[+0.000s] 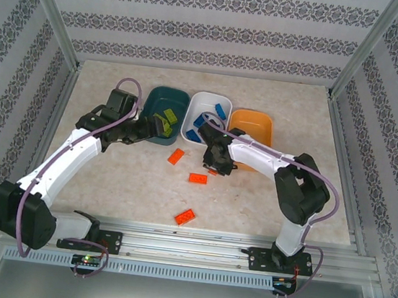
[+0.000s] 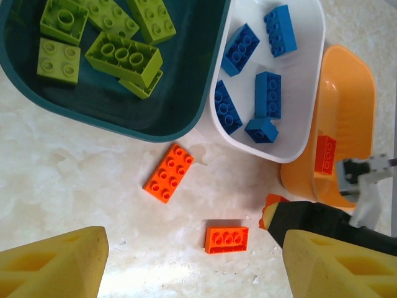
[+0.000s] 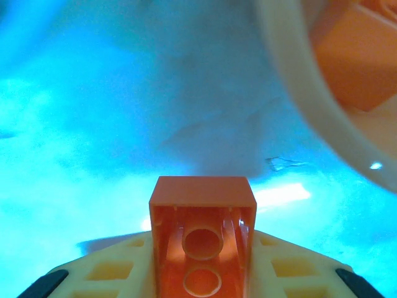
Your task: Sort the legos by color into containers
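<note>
Brick (image 3: pixel 201 205): orange, hollow underside showing.
Right fingers (image 3: pixel 291 267): clamped on it.
Left fingers (image 2: pixel 56 267): wide apart.
Desk (image 1: pixel 143 186): pale, seemingly marbled.
Walls (image 1: pixel 199 29): patterned stripes.

Loose legos (image 1: pixel 197 178) before three containers (image 1: pixel 213 95)

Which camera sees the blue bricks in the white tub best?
The left wrist view: five blue bricks lie close and sharp in the white tub. The top external view shows them tiny, with the right arm over the tub's near end.
</note>
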Controlling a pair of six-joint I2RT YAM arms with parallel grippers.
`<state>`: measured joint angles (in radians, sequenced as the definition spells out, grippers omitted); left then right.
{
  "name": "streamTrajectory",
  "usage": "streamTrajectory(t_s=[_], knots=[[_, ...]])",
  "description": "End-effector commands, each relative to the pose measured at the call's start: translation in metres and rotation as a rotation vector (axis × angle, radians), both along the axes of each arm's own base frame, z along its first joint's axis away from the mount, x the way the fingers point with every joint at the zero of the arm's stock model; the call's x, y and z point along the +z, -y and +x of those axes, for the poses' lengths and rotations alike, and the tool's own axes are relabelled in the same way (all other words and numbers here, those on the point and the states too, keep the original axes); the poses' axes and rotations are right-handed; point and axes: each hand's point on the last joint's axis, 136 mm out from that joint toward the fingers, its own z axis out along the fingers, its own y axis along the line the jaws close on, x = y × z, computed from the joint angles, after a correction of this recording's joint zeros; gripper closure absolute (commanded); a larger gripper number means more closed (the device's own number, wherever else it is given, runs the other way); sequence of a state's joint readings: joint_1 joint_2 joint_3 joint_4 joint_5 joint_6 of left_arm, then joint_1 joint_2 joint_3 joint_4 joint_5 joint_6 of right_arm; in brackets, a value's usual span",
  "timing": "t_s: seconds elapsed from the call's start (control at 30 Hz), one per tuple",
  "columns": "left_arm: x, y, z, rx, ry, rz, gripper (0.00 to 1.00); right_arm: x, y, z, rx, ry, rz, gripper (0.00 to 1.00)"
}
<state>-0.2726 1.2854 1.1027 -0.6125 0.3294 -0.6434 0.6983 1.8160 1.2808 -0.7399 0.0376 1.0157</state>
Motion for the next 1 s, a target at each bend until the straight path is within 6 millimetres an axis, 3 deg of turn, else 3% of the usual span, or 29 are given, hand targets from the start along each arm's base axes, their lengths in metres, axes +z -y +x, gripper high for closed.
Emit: streamTrajectory(t_s=[0.0,0.17,0.3,0.5,0.6,0.77,0.97], knots=[[0.007,0.005,0.012,-0.021,0.021,-0.021,0.25,0.046,-0.012,0.011,0.073,0.104,0.053,0.68],[-0.001,0.021,0.012,-0.111,-0.007,0.002,0.23,0.09,0.005,0.026,0.068,0.213,0.025,0.67],[-0.019,0.039,0.007,-0.225,-0.046,0.068,0.22,0.102,0.038,0.043,-0.029,0.252,0.034,0.67],[-0.055,0.065,-0.011,-0.438,-0.136,0.22,0.22,0.087,0.095,0.073,-0.155,0.225,0.005,0.67],[-0.07,0.073,-0.016,-0.513,-0.163,0.274,0.21,0.078,0.113,0.084,-0.186,0.203,-0.005,0.67],[-0.09,0.078,-0.018,-0.561,-0.205,0.298,0.2,0.057,0.128,0.093,-0.205,0.148,-0.02,0.66],[-0.102,0.081,-0.019,-0.588,-0.226,0.318,0.2,0.039,0.128,0.092,-0.208,0.094,-0.016,0.58]])
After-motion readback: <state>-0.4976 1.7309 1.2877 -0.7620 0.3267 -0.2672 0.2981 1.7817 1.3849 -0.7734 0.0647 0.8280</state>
